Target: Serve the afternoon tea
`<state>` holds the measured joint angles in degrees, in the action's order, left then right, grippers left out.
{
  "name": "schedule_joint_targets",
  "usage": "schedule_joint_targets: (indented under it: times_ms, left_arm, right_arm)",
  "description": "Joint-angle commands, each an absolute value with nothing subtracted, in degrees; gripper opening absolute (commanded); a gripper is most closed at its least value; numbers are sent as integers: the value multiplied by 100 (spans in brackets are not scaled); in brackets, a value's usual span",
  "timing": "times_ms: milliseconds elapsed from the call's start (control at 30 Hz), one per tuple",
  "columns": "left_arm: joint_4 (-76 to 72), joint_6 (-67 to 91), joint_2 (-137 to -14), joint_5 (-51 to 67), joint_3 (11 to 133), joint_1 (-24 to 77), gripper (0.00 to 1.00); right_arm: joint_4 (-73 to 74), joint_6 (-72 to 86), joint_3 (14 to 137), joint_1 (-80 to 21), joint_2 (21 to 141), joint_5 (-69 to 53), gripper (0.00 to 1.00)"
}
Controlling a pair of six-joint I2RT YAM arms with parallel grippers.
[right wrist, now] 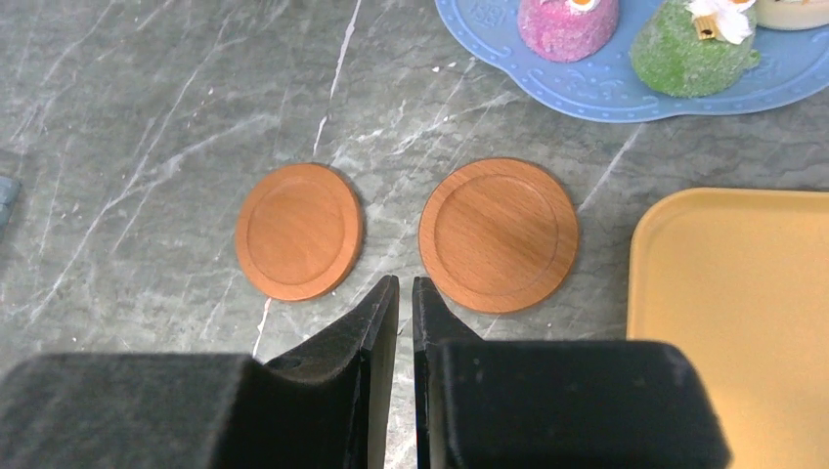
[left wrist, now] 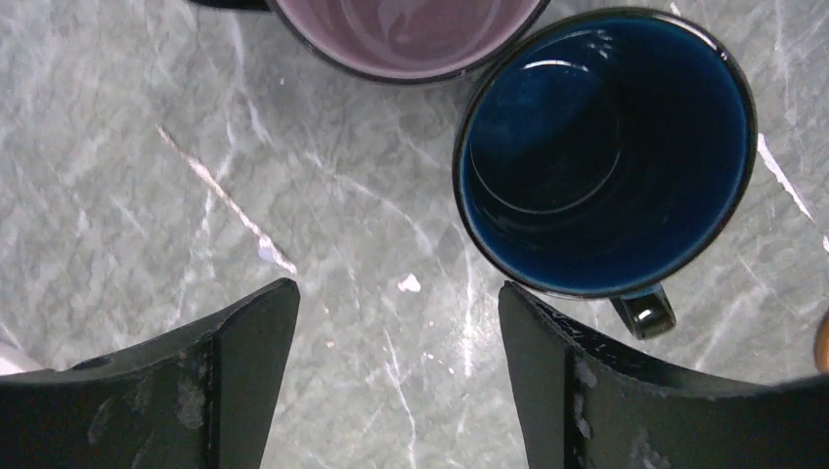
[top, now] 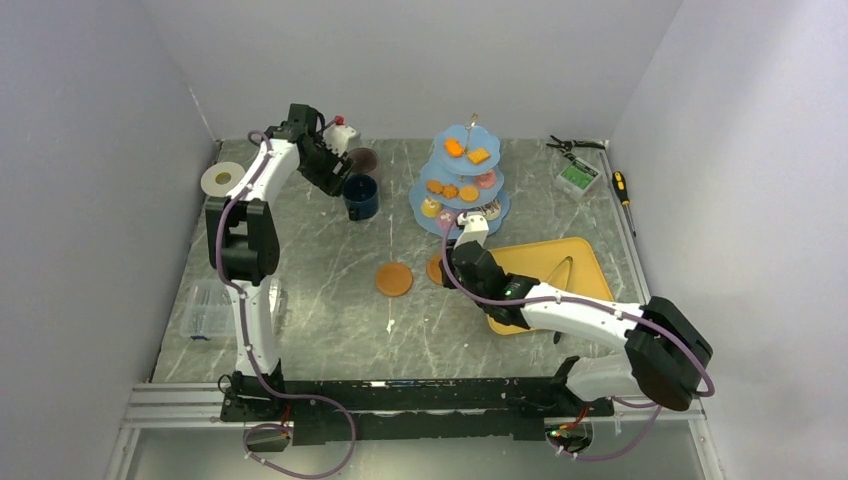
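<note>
Two coasters (right wrist: 298, 231), two mugs (left wrist: 603, 147)

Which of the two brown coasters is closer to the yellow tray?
The right-hand coaster in the right wrist view, just beside the tray; the other coaster lies further left.

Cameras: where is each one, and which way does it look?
Top: above, behind the arms, looks down at table; both arms show.
Left wrist: on left arm, faces down at blue mug, mauve mug; open fingers show.
Right wrist: on right arm, faces down at coasters, stand; shut fingers show.
Shared: top and right wrist see the coasters.
</note>
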<state>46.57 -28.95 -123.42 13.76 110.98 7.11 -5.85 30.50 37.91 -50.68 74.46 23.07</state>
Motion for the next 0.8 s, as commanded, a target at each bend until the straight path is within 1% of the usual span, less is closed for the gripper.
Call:
schedule_joint_targets:
  times_ms: [0,100,200,400,533,767]
  left_arm:
    - [4802,-3421,-12554,1943,11775,782,83]
    - [5069,-3424,-12840,2139,12360,782,86]
    - [5328,-3496,-12939,2369,12634,782,87]
    - [5311,-3718,-12564,2819,12261,793,91]
    - [5319,-3673,-12785,2856,12372,841,90]
    - [5492,-3672,-13398,2898,13188,853,87]
  right_arm:
    - [-430,3137,3949,-5127,7194,2572,15]
    - [-359,3156,3925,-5170,7164,2605,15]
    - [-302,3149,3934,-5211,7163,2637,15]
    - [-297,3123,3944,-5230,7180,2652,14]
    - [-310,3099,4013,-5245,7247,2626,14]
    - [-280,3101,4014,-5256,7243,2654,14]
